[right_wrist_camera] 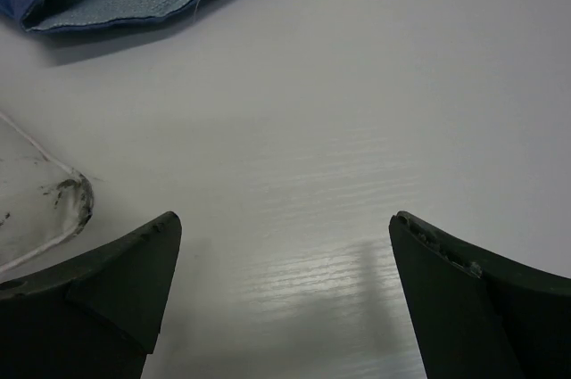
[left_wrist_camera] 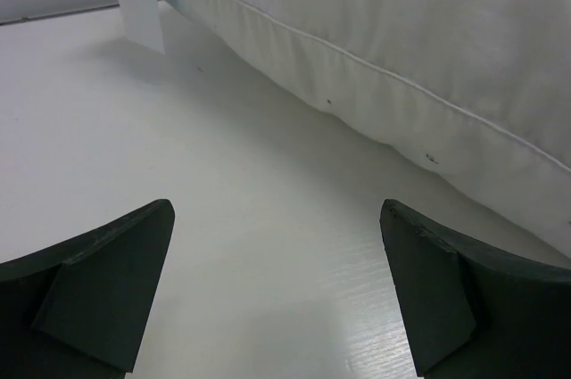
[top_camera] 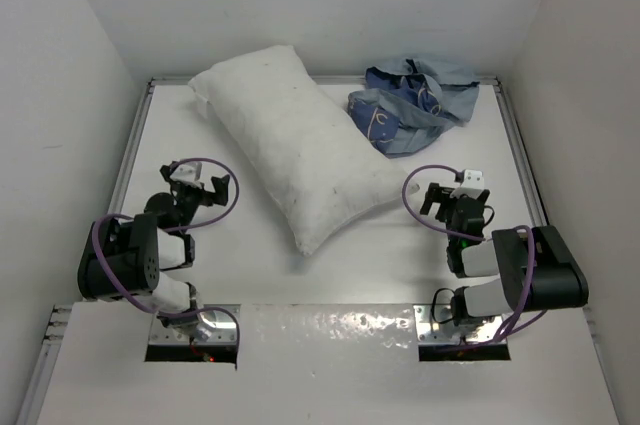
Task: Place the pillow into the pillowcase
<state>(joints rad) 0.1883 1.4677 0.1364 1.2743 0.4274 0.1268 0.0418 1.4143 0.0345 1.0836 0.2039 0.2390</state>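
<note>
Diagonally across the middle of the white table (top_camera: 350, 275), the pillow (top_camera: 290, 150) was seen lying flat: large, plump, white and rectangular, its crinkly fabric faintly speckled, with a piped seam along its edge and a white label (left_wrist_camera: 143, 4) at its far corner. Its right corner was marked by a dark smudge (right_wrist_camera: 67, 196). The pillowcase (top_camera: 410, 105) was found crumpled at the far right, just beside the pillow, dark blue outside, paler grey-blue inside. The left gripper (top_camera: 218, 187) and right gripper (top_camera: 432, 200) were held with jaws spread wide, nothing between them.
</note>
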